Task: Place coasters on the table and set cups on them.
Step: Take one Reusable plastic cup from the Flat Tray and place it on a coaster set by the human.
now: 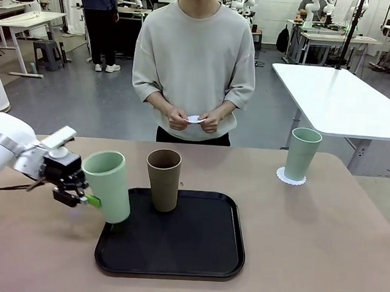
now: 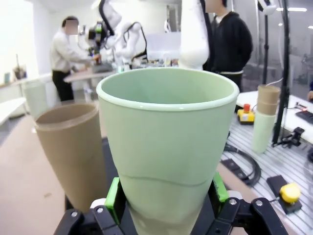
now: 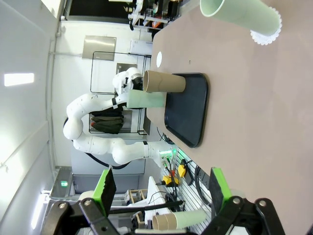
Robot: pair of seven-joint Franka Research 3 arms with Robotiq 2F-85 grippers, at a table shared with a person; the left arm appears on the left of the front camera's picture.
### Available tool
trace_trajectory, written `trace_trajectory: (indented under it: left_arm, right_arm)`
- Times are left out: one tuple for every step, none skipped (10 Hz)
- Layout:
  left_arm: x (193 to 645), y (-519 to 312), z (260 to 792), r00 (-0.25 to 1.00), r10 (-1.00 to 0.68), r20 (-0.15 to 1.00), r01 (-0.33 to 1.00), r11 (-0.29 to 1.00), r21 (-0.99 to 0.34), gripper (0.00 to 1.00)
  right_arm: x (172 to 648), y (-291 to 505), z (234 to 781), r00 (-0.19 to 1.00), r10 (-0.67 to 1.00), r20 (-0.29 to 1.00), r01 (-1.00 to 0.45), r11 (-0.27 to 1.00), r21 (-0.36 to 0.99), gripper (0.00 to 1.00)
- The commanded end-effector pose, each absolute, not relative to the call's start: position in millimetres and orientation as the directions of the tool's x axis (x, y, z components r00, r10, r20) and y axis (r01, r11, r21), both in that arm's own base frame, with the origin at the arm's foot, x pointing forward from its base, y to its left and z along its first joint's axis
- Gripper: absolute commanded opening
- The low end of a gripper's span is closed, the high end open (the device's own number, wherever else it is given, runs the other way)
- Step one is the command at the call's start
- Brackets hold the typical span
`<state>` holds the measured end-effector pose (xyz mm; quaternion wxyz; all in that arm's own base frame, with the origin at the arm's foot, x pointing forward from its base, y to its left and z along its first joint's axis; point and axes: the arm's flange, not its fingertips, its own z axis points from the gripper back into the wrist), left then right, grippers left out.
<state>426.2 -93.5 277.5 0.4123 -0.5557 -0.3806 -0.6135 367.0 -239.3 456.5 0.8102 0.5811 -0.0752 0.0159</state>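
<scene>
— What sits closest to the robot?

— The left gripper [image 2: 166, 200]. Its green pads [image 2: 113, 198] are clamped on the lower part of a mint green cup [image 1: 106, 183]. The cup leans, mouth up, with its base at the left edge of the black tray [image 1: 175, 251]. I cannot tell whether it touches the tray.

— And the other arm?

— The right gripper [image 3: 161, 191] has its fingers spread wide, with nothing between them.

— What is next on the tray?

— The brown cup [image 1: 163, 179] stands upright on the tray's far half, just beside the held cup.

— And farther out?

— A second mint green cup [image 1: 302, 154] stands upright on a white coaster [image 1: 291, 182]. It is on the table [image 1: 321, 246], well to the right of the tray and near the far edge.

— And beyond the table?

— A person stands at the far side, pinching another coaster [image 1: 195, 119] between the person's hands [image 1: 178, 118] at waist height.
</scene>
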Motion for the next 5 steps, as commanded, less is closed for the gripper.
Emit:
trace_trajectory:
  left_arm:
    - [389, -69, 358, -0.081, -0.066, 0.994, 0.943, -0.329, 0.055, 0.73]
    - [374, -57, 396, -0.1, -0.056, 0.993, 0.949, -0.305, 0.078, 0.73]
    - [369, -50, 425, -0.079, -0.065, 0.995, 0.963, -0.265, 0.059, 0.73]
    - [366, -43, 448, -0.038, -0.073, 0.997, 0.976, -0.217, 0.021, 0.73]
    - [364, -39, 463, -0.019, -0.102, 0.995, 0.984, -0.177, 0.0, 0.73]
  right_arm:
    - [367, -240, 457, 0.99, -0.068, 0.126, -0.097, 0.324, 0.941, 1.0]
    - [367, -240, 457, 0.99, -0.068, 0.126, -0.097, 0.324, 0.941, 1.0]
    - [367, -240, 457, 0.99, -0.068, 0.126, -0.097, 0.324, 0.941, 1.0]
    - [367, -240, 457, 0.99, -0.068, 0.126, -0.097, 0.324, 0.941, 1.0]
    - [367, -240, 457, 0.99, -0.068, 0.126, -0.097, 0.324, 0.941, 1.0]
